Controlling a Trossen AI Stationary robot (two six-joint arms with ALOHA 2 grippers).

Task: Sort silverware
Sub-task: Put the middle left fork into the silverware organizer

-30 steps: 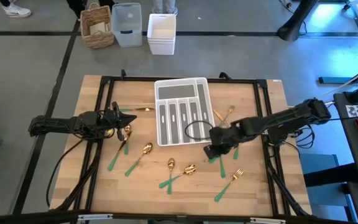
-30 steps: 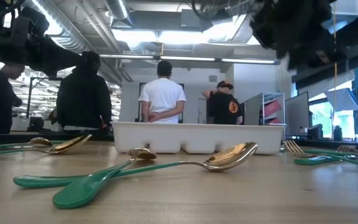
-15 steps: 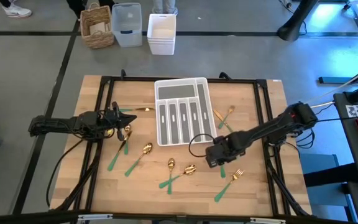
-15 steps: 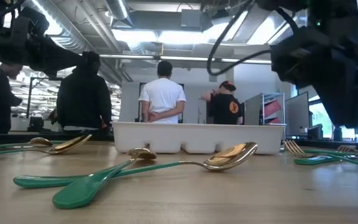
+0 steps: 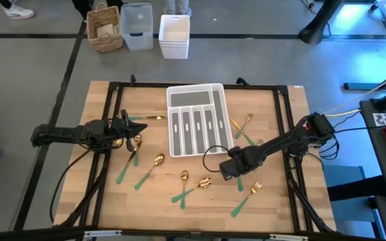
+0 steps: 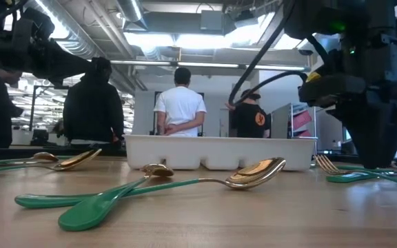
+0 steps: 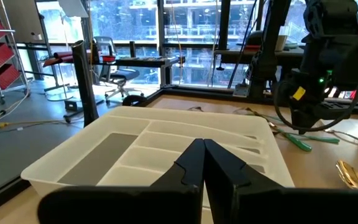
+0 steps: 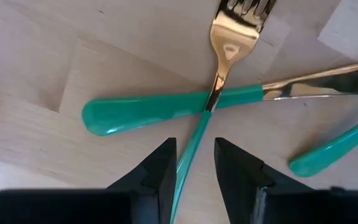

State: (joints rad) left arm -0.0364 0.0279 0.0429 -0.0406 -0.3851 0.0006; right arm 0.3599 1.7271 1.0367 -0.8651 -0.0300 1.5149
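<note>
My right gripper (image 5: pixel 232 169) (image 8: pixel 194 148) is low over the table beside the white tray's (image 5: pixel 196 117) near right corner, fingers open and pointing down. They stand on either side of the slim green handle (image 8: pixel 197 130) of a gold-headed fork (image 8: pixel 231 34). That fork lies across another green handle (image 8: pixel 135 113). I cannot tell whether a finger touches it. My left gripper (image 5: pixel 123 126) (image 7: pixel 204 163) waits shut, left of the tray. More spoons (image 5: pixel 156 163) (image 6: pixel 252 173) and forks (image 5: pixel 250 193) lie flat on the wood.
The slotted tray (image 7: pixel 135 149) (image 6: pixel 219 151) sits in the table's middle toward the far edge. A black frame (image 5: pixel 112 87) runs around the tabletop. Loose silverware (image 5: pixel 243 124) lies near my left gripper (image 5: pixel 136 144) and right of the tray. People stand in the room beyond the table.
My right gripper has come down from well above the table to just above the wood, shifting a little toward the near edge, over the crossed silverware by the tray's near right corner. The silverware has not moved.
</note>
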